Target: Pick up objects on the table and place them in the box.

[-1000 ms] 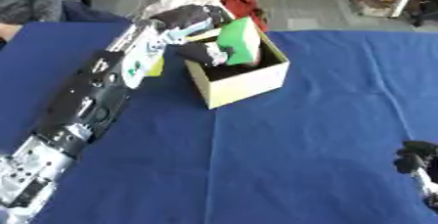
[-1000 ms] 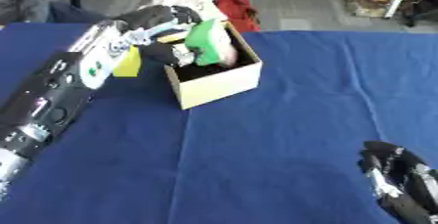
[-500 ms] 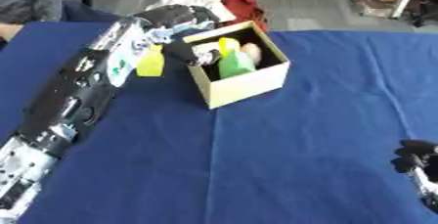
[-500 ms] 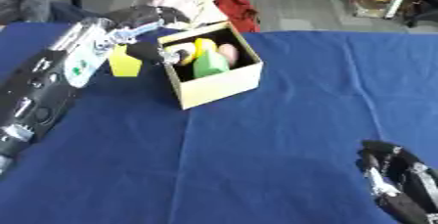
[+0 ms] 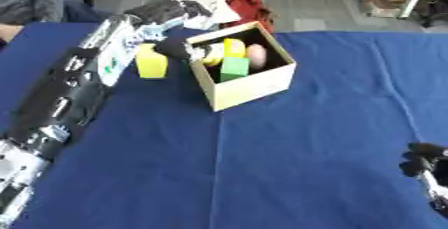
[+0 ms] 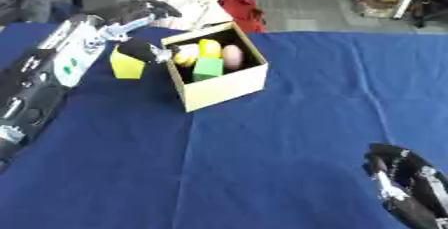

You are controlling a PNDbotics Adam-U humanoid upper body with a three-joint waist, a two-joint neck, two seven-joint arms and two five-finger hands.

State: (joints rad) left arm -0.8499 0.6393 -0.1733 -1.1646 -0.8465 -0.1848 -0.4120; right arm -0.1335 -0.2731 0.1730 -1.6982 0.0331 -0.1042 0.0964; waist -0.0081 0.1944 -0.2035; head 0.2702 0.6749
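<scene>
Since a second ago we've let go of the green piece: it's down inside the box (image 5: 254, 80) now, sitting with a yellow thing and a pinkish one, and our left hand (image 5: 175, 48) has backed off to the box's left rim, upper left of the frame. Can't really tell how the fingers are set, too dark and blurry, but nothing seems to be in them. Next up looks like the yellow block (image 5: 151, 61), standing upright on the blue worktop (image 5: 262, 163) just left of the box, right beside that hand and slightly below it. Left hand is way closer; the right hand (image 6: 407, 188) idles at the lower right corner, fingers relaxed.
</scene>
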